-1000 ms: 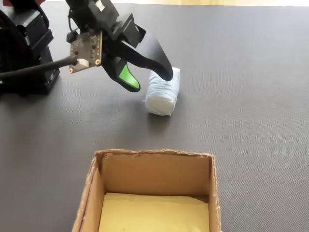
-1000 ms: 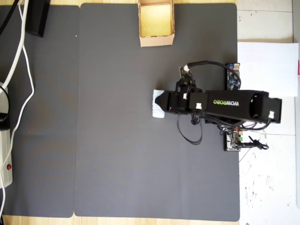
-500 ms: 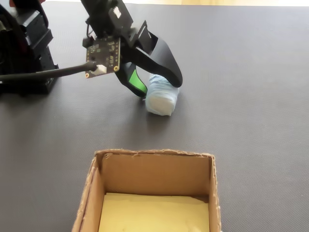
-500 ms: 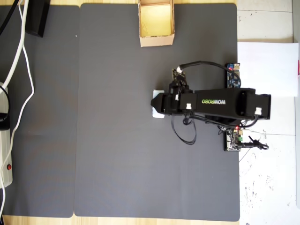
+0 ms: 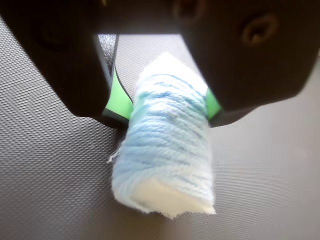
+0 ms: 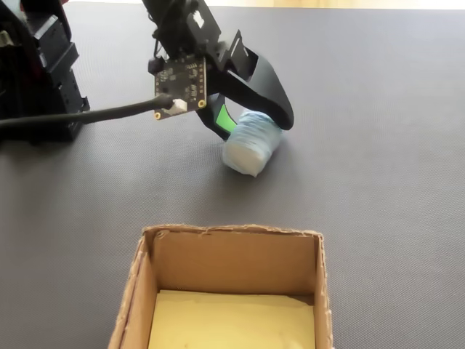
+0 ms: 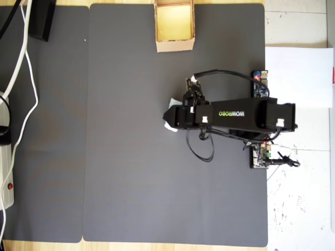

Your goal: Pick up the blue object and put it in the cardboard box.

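The blue object (image 5: pixel 165 150) is a pale blue-and-white ribbed roll lying on the dark mat, seen in the fixed view (image 6: pixel 251 142) and as a small whitish bit under the arm in the overhead view (image 7: pixel 168 127). My gripper (image 5: pixel 167 102) straddles its far half, and both green pads (image 5: pixel 120 102) press against its sides. The fixed view shows the gripper (image 6: pixel 251 120) reaching down onto the roll from the upper left. The cardboard box (image 6: pixel 232 234), open with a yellowish floor, stands at the near edge there and at the top of the mat in the overhead view (image 7: pixel 174 46).
The arm's base (image 6: pixel 36 65) and a black cable (image 6: pixel 87 115) fill the upper left of the fixed view. In the overhead view, white cables (image 7: pixel 23 63) run along the left, and white paper (image 7: pixel 298 76) and circuit boards (image 7: pixel 261 154) lie right of the mat.
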Robot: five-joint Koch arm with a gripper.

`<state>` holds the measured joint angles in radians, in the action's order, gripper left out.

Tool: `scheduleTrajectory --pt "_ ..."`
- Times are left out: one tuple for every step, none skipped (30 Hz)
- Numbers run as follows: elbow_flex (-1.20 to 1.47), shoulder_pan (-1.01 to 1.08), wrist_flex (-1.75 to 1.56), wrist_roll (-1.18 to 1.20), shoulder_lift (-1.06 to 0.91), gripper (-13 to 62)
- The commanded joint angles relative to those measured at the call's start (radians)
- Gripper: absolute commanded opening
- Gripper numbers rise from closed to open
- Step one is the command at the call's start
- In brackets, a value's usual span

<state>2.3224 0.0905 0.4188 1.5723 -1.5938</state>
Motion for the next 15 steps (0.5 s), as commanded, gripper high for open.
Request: scheduleTrajectory --pt "0.003 -0.015 -0.124 0.060 0.052 18.6" --pt "0.018 -0.014 -0.153 0.058 0.051 16.8" --pt "0.034 -0.014 -0.175 0.058 0.044 14.8" --pt "0.046 -0.014 -0.195 0.054 0.040 13.0" --pt "0.064 -0.014 -0.229 0.052 0.032 12.1" --pt "0.083 -0.015 -0.258 0.054 0.021 12.1" --pt "0.100 -0.017 -0.278 0.057 0.008 12.1" --pt "0.118 -0.017 -0.308 0.057 -0.009 12.1" --pt "0.140 -0.015 -0.354 0.054 -0.026 12.1" --pt "0.166 -0.014 -0.403 0.055 -0.049 12.1" --pt "0.201 -0.011 -0.460 0.061 -0.077 12.1" --pt "0.253 -0.008 -0.526 0.077 -0.114 12.1" --pt "0.288 -0.008 -0.584 0.091 -0.132 12.1" --pt "0.327 -0.008 -0.660 0.092 -0.152 12.1" --pt "0.373 -0.006 -0.750 0.094 -0.172 12.1"
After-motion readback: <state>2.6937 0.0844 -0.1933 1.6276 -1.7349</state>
